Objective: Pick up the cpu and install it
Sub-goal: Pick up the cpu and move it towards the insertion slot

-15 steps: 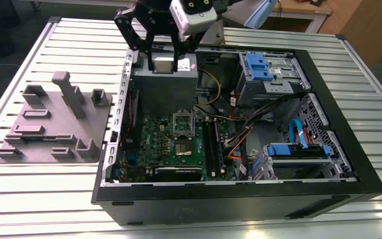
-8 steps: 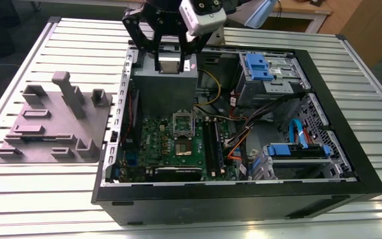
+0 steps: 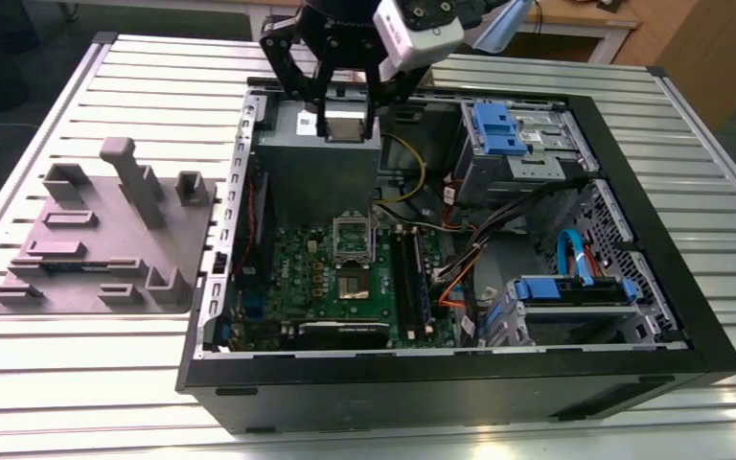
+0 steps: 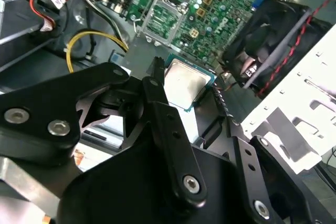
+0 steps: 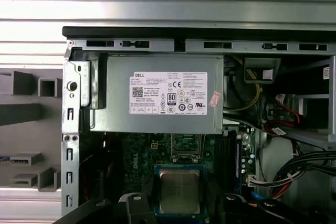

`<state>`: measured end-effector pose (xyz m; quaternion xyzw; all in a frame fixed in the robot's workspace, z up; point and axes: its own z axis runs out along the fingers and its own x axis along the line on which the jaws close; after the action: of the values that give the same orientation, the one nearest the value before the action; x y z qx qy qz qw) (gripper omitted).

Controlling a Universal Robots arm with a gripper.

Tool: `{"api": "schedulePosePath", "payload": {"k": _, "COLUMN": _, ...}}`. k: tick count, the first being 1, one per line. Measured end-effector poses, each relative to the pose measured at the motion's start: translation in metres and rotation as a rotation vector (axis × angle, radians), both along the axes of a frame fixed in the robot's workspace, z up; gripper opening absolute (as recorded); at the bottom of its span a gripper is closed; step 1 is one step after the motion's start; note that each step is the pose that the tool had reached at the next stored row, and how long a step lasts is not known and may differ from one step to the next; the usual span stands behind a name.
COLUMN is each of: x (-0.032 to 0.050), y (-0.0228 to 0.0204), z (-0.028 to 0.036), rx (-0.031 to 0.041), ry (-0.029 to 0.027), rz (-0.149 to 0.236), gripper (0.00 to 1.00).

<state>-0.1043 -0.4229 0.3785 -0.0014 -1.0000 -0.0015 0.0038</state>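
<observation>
Tool [image 3: 349, 123] gripping cpu [image 4: 186, 83] over power supply [image 5: 157, 100]; second wrist view reveals socket [image 4: 164, 17], exterior view grey fixture plate [image 3: 100, 251].

Counted on inspection were one silvery, square, metal-topped cpu [image 5: 179, 191], one grey metal power-supply box [image 5: 115, 98] and one green motherboard [image 3: 294, 259].

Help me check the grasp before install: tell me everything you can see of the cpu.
The cpu is a thin, flat square: a silvery-grey metal top with rounded corners, faintly smudged, on a green-edged board that rims it. It sits between the tool's black fingers, which appear to clamp two opposite edges, with the metal top facing both wrist cameras. It hangs clear of the motherboard and is not in the socket.
</observation>
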Motion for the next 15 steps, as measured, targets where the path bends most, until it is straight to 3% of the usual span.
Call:
{"api": "schedulePosePath", "payload": {"k": 10, "x": 0.0192, "y": 0.0000, "z": 0.0000, "rx": -0.0001, "ry": 0.0000, "rz": 0.000, "gripper": 0.47}}
{"api": "schedulePosePath", "payload": {"k": 15, "x": 0.0212, "y": 0.0000, "z": 0.0000, "rx": 0.0000, "ry": 0.0000, "rz": 0.000, "gripper": 0.47}}
